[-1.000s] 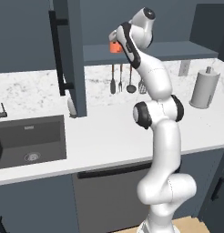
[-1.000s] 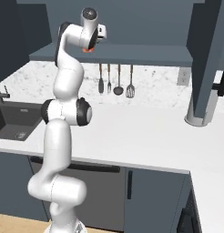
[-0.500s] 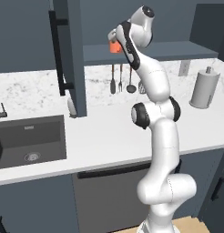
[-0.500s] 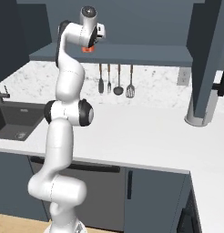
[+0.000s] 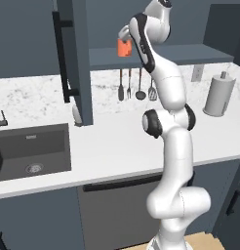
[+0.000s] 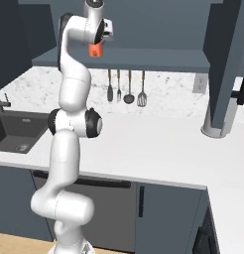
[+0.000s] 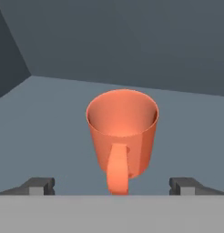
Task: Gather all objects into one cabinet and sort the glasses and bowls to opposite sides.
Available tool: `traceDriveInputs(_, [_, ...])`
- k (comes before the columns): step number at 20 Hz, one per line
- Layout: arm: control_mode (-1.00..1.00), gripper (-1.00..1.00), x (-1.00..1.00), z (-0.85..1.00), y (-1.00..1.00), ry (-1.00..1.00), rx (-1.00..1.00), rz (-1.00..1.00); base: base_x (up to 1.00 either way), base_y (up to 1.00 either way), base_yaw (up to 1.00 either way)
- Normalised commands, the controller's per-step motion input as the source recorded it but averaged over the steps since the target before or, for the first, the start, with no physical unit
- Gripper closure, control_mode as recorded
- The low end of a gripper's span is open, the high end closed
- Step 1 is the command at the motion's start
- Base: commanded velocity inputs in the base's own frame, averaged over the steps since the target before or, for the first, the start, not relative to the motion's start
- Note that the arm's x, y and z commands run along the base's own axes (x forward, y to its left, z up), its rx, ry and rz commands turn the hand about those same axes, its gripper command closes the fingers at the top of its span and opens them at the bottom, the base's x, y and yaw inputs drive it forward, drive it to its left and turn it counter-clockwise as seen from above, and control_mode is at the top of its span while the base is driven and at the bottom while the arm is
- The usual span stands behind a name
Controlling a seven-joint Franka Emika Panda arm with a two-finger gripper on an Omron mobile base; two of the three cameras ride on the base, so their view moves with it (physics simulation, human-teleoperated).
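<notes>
Standing upright on the cabinet shelf (image 7: 50, 104), the orange mug (image 7: 122, 136) is framed by the wide-open gripper (image 7: 114, 184), ungrasped; sorting is judged unfinished.

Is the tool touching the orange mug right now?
Apart. In the hand view the orange mug stands upright on the shelf, with both fingertips of the open tool well clear on either side.

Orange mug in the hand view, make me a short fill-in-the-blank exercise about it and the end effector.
1. The small glossy orange handled mug stands ____ on the slate-blue cabinet shelf.
2. Its handle points ____ the camera.
3. The end effector is ____, its dark fingertips clear of the mug.

Missing words: upright; toward; open
</notes>
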Motion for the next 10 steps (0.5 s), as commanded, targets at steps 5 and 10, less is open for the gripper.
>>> traceDriveInputs(5, [-1.00,-1.00,-0.48,-0.71,0.04,-0.07,0.00,0.00,0.00,0.00,0.00])
traceDriveInputs(10, [-1.00,-1.00,-0.23,-0.84,0.04,-0.14,0.00,0.00,0.00,0.00,0.00])
